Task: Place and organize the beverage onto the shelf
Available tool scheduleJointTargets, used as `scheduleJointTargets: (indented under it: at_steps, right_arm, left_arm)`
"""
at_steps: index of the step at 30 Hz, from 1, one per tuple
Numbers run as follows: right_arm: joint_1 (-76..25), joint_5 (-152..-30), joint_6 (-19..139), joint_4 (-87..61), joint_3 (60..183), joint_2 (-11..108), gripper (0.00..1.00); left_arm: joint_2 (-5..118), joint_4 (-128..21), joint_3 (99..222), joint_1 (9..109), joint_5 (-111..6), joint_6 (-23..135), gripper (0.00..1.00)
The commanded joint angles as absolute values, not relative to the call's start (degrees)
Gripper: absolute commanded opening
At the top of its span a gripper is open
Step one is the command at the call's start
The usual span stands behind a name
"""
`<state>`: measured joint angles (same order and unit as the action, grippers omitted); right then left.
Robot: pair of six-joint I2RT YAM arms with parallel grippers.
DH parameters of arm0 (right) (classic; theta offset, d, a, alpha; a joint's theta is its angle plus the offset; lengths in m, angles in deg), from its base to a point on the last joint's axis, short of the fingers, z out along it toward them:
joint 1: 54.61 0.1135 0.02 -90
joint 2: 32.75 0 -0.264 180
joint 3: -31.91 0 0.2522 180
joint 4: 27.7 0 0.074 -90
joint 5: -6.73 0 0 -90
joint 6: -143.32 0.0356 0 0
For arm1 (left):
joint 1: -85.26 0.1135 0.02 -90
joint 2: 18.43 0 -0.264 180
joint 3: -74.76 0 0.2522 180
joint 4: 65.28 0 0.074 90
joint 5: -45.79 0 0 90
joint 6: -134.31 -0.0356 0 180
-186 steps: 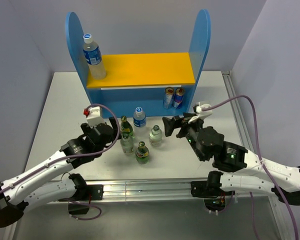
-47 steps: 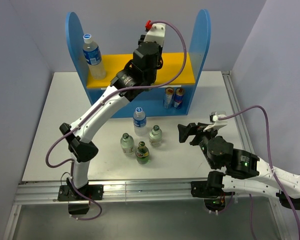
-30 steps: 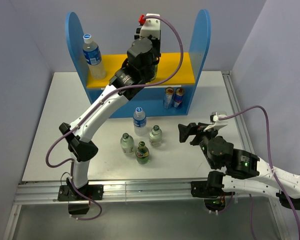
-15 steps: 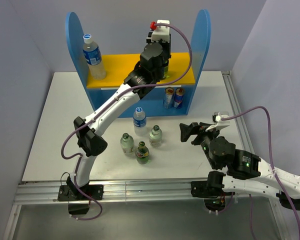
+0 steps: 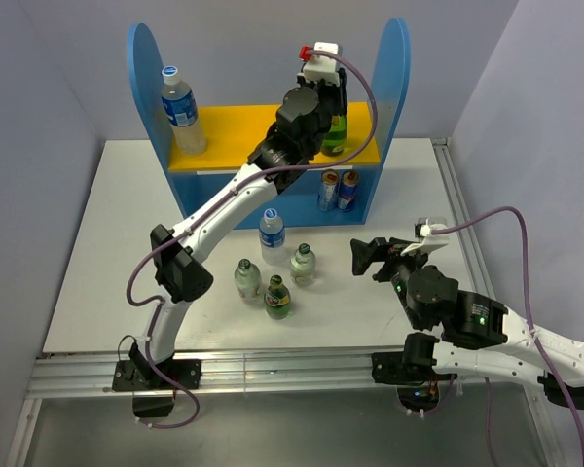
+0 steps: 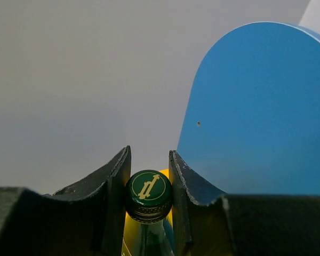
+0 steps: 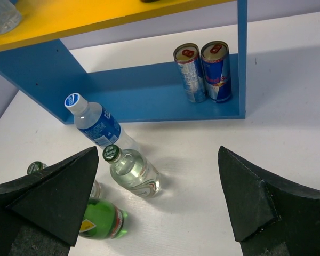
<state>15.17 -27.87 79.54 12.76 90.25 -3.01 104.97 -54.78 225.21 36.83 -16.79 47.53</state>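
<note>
The shelf point(image 5: 273, 136) stands at the back of the table, with blue side panels and a yellow upper board. My left gripper point(image 5: 328, 95) is shut on the capped neck of a green bottle point(image 5: 336, 134), upright over the board's right end, near the right panel point(image 6: 256, 106). In the left wrist view the green cap point(image 6: 148, 193) sits pinched between both fingers. My right gripper point(image 5: 367, 258) hangs open over the table, right of the loose bottles. A water bottle point(image 5: 182, 109) stands at the board's left end.
Two cans point(image 5: 338, 190) stand on the shelf's blue base at the right. On the table in front are a water bottle point(image 7: 96, 125), a clear bottle point(image 7: 130, 170), another clear bottle point(image 5: 246, 279) and a green bottle point(image 7: 98, 221).
My left arm has carried the green bottle up from the table to above the yellow board, toward the right side panel. The right arm has shifted a little and stayed open.
</note>
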Motion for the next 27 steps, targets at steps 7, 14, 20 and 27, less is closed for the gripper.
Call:
scheduleJointTargets:
  at_steps: [7,14,20,27]
  right_arm:
    - [15.61,-25.62,80.92,12.78,90.05,-3.21,1.00]
    - [15.61,-25.61,81.09,12.95,90.05,-3.57,1.00]
    - [15.61,-25.79,81.18,12.78,89.70,-3.65,1.00]
    - [15.61,-26.06,80.92,12.34,89.53,-3.83,1.00]
  left_arm:
    - [103.48,-59.34,220.01,36.21,-20.39,47.21,0.56]
    - [103.65,-59.87,218.69,35.78,-20.22,47.47,0.74]
    - [101.20,-59.17,216.85,34.81,-19.87,46.24,0.98]
    - [96.63,-57.58,213.07,33.49,-15.13,44.92,0.99]
